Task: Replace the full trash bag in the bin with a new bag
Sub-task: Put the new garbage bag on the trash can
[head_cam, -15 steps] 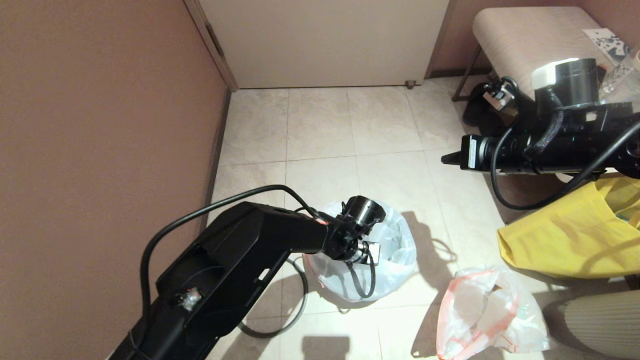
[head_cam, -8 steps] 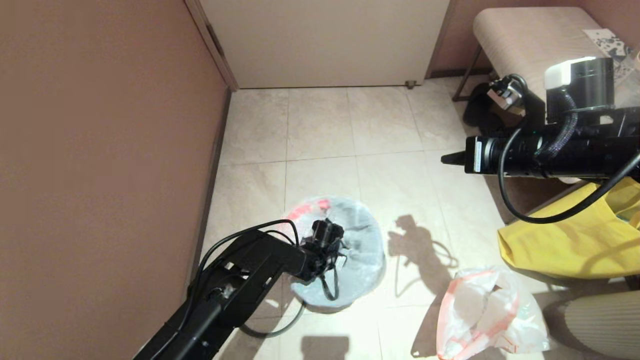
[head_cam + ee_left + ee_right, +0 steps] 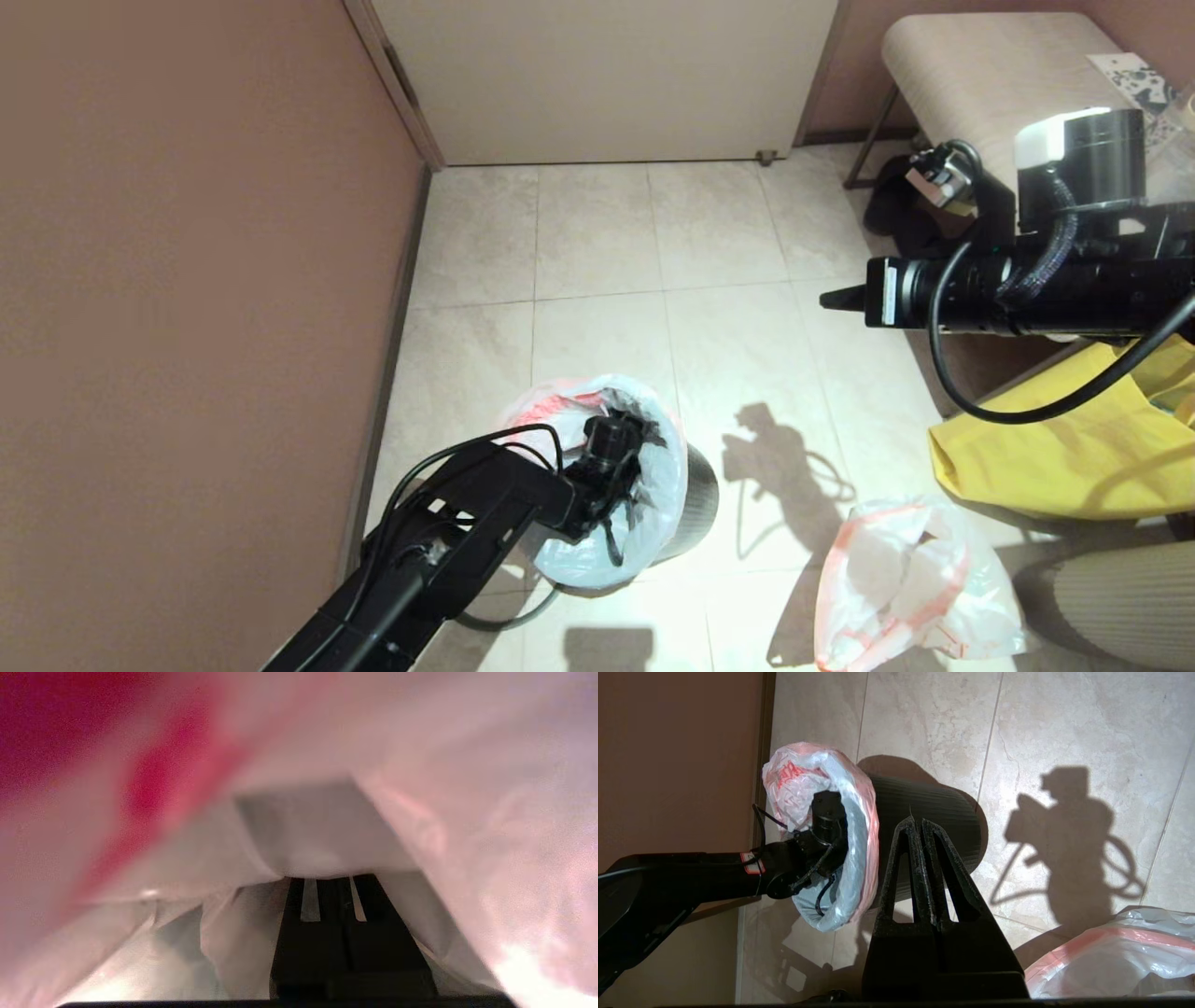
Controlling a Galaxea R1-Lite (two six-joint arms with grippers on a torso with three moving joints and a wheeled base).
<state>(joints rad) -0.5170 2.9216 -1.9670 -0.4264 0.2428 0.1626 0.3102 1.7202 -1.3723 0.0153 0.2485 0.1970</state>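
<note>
Bin (image 3: 693,509), small, round, black, ribbed walls, standing on pale floor tiles (image 3: 597,233) near the brown wall (image 3: 187,280); thin translucent white plastic new bag (image 3: 644,457) with pink hem and red print draped over its mouth and spilling down the wall-side; left gripper (image 3: 332,891) reaching inside the bag, its wrist sunk in the opening in the head view; left wrist view alone shows the fingers pressed together, plastic film lying over their tips, though whether film is pinched between them cannot be told; head view and right wrist view show the bin's far black side (image 3: 924,826) bare of plastic; right gripper (image 3: 920,823) held level above the floor, well apart from the bin, fingers together and empty; lumpy translucent white full trash bag (image 3: 910,588) with pink drawstring hem lying on the tiles near the yellow cloth tote (image 3: 1055,457); head view alone shows the tote, a padded beige stool (image 3: 980,65) and a white door (image 3: 607,75).
</note>
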